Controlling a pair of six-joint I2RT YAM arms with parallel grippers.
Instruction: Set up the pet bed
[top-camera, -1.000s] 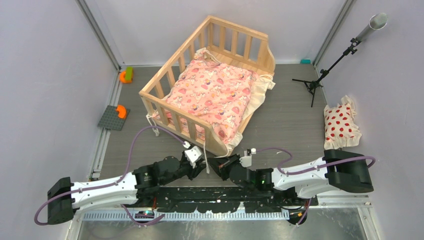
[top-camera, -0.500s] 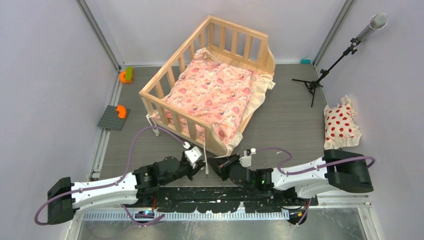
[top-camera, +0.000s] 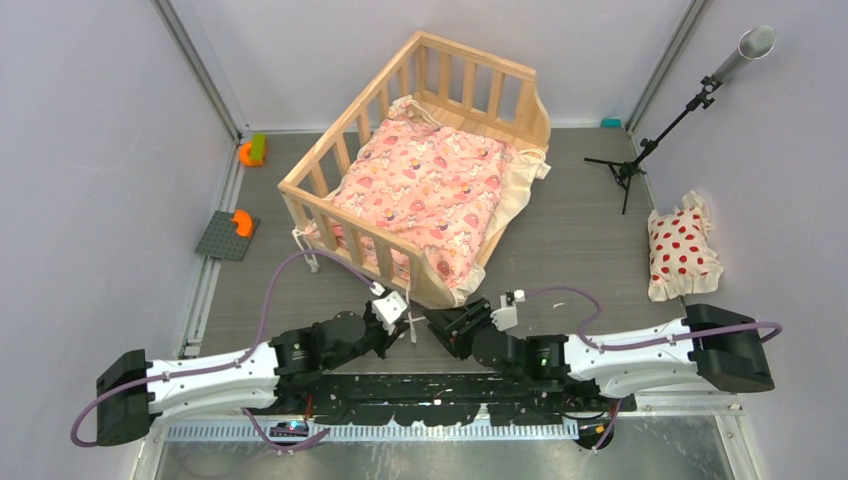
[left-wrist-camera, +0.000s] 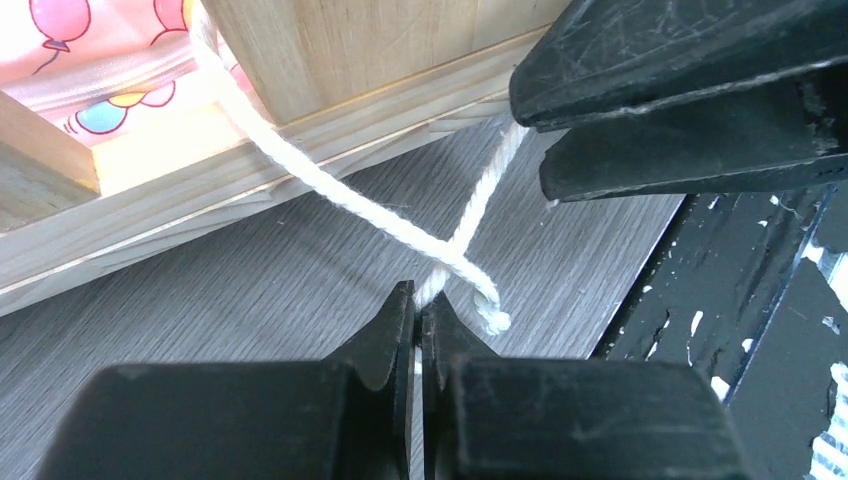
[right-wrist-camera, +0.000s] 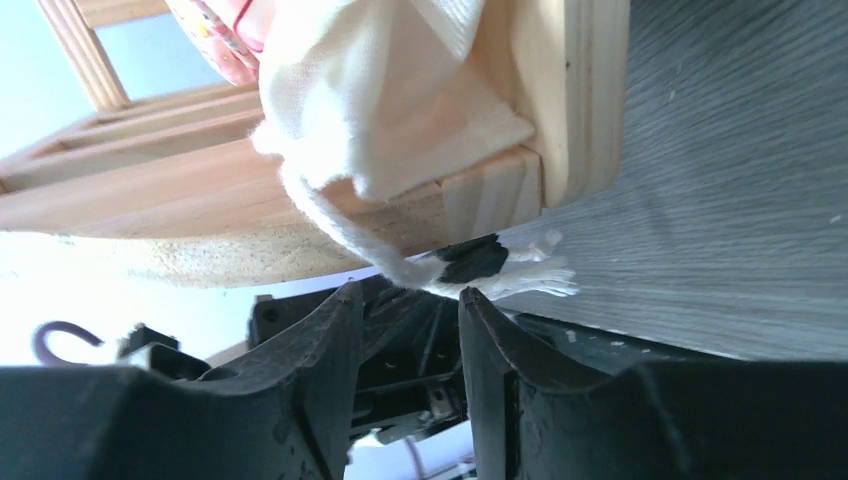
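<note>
1. Table (top-camera: 580, 240): grey wood-grain top. Both arms are bolted at the near edge and reach inward, w/ wrists close together at centre.
2. L gripper (top-camera: 408, 326): fingers (left-wrist-camera: 385, 345) pressed together, pinching the tie cord (left-wrist-camera: 330, 190). Cord is white and twisted, and runs from the cushion's near corner down to the pinch. A second cord, coming over the bed's rail, crosses it just above the tips, w/ a knotted end beside them.
3. R gripper (top-camera: 440, 322): fingers (right-wrist-camera: 320, 345) spread, clear gap btwn them, nothing gripped. In the R wrist view the cord's frayed end lies just beyond the tips, w/ the L gripper's black tip clamped on it. Faces the L gripper, near it; contact can't be told.
4. Pet bed (top-camera: 345, 117): light wood, slatted rails. Stands mid-table, set at an angle, w/ its near corner just beyond both grippers.
5. Cushion (top-camera: 430, 190): pink print, lies inside the bed. Its cream edge hangs over the bed's R side and near corner.
6. Pillow (top-camera: 680, 250): white w/ red dots, on the table at R, well apart from the bed.
7. Grey plate (top-camera: 222, 240): at L, w/ an orange block on it.
8. Orange-green toy (top-camera: 252, 150): far L, by the wall.
9. Tripod stand (top-camera: 640, 150): far R, black, w/ a tilted grey tube at the top.
</note>
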